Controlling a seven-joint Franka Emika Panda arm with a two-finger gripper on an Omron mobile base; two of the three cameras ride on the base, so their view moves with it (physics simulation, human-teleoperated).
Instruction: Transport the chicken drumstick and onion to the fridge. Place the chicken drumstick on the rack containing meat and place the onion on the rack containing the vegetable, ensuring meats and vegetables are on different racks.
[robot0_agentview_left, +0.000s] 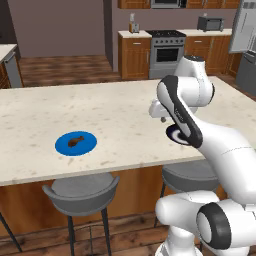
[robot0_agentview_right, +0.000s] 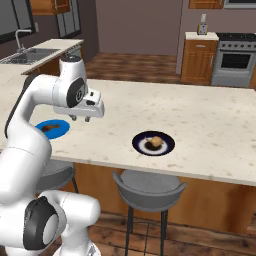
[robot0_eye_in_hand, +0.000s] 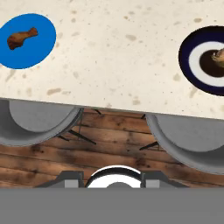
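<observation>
The two-finger hand (robot0_agentview_right: 81, 118) hung over the near edge of the pale speckled stone bench (robot0_agentview_right: 200, 120), holding nothing; how far its fingers were parted could not be told; below it stood two round grey stools (robot0_eye_in_hand: 30, 122); to one side the small brown chicken drumstick (robot0_eye_in_hand: 21, 38) lay on a flat blue plate (robot0_eye_in_hand: 41, 41); to the other, well apart, a small tan lump, the onion (robot0_agentview_right: 156, 142), sat on a dark blue plate with a white ring (robot0_agentview_right: 167, 145); the tall grey fridge (robot0_agentview_left: 244, 27) stood far behind.
</observation>
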